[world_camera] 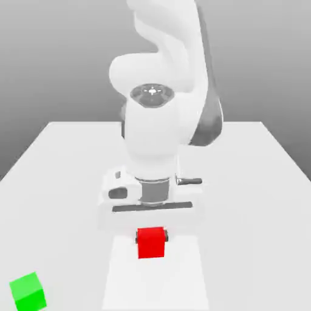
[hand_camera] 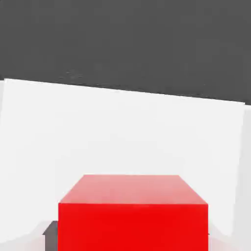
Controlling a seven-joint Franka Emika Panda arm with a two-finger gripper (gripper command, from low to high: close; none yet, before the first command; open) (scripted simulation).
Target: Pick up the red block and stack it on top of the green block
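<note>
Table [world_camera: 243, 182]: plenty of surface to cross, so you climb first, straight up, no dragging!
Arm [world_camera: 152, 133]: upright behind the block; lift smoothly, then swing wide and high toward the exterior view's left.
Pale strip [world_camera: 188, 279]: the red block is over it, and whether they touch you can't tell, so make that rise gentle.
Gripper [world_camera: 152, 236]: closed on the red block, a finger at either side; keep that squeeze steady!
Green block [world_camera: 28, 292]: near corner, exterior view's left, sitting askew; you'll likely want a wrist turn to match.
Red block [world_camera: 150, 244]: squarely between the fingers; keep it level.
</note>
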